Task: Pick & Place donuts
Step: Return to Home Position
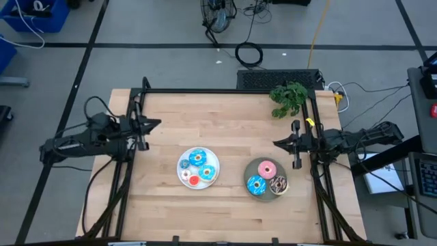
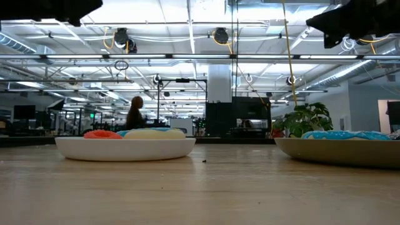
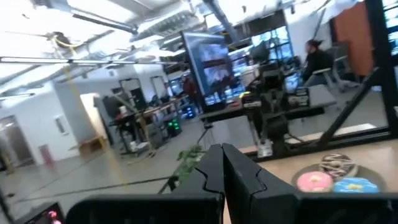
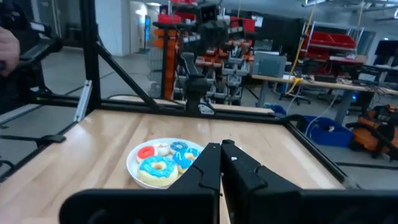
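Both dark arms sit out at the sides of the light wooden table (image 1: 225, 116). The left gripper (image 1: 156, 124) hangs over the left part of the table, its two fingers pressed together with nothing between them. The right gripper (image 1: 276, 143) hangs over the right part, likewise pinched closed and empty.

Just left of the middle, toward the near edge, a round white plate (image 1: 216, 164) carries two blue-iced ring donuts (image 1: 196, 157), a small pale donut (image 1: 185, 173) and a small red donut (image 1: 194, 180). To its right, apart from it, a round grey plate (image 1: 250, 169) holds a pink-iced donut (image 1: 267, 168), a third blue-iced donut (image 1: 256, 184) and a brown donut with white stripes. A leafy green plant sprig (image 1: 289, 98) lies at the far right of the table.
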Available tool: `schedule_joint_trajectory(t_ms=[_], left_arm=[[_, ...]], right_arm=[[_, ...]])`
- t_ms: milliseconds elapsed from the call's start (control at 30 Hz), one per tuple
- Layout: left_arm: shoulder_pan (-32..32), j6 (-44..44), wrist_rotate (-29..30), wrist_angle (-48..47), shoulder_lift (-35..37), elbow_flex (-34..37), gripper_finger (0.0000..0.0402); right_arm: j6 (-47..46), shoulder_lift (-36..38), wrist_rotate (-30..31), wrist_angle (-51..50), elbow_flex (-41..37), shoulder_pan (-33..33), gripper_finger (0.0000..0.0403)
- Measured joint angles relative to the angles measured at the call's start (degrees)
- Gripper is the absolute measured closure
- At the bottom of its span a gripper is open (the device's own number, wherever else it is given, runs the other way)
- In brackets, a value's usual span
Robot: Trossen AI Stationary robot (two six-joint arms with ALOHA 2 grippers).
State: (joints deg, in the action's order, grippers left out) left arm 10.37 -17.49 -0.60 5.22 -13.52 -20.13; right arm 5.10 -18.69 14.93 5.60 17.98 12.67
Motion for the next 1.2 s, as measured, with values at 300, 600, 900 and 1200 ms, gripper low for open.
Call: schedule_joint_trajectory(t_ms=[300, 600, 900, 1200], left_arm=[[4.3, 2.2, -2.3, 4.4, 3.5, 10.2, 0.0400], [5.9, 6.8, -5.1, -4.9, 7.9, 10.7, 0.0400], [5.9, 8.3, -7.6, -4.6, 8.7, 16.6, 0.0400], [6.2, 7.5, -9.0, -1.8, 8.3, 19.5, 0.0399]], right_arm=[[0.9, 7.1, 0.1, 0.2, -5.3, 0.1, 0.0403], [-1.0, 17.0, 1.8, -2.4, -9.0, 0.1, 0.0403], [-1.0, 18.6, 3.0, 0.7, -14.4, 0.0, 0.0403], [-1.6, 18.6, 3.1, 2.0, -17.0, -0.1, 0.0403]])
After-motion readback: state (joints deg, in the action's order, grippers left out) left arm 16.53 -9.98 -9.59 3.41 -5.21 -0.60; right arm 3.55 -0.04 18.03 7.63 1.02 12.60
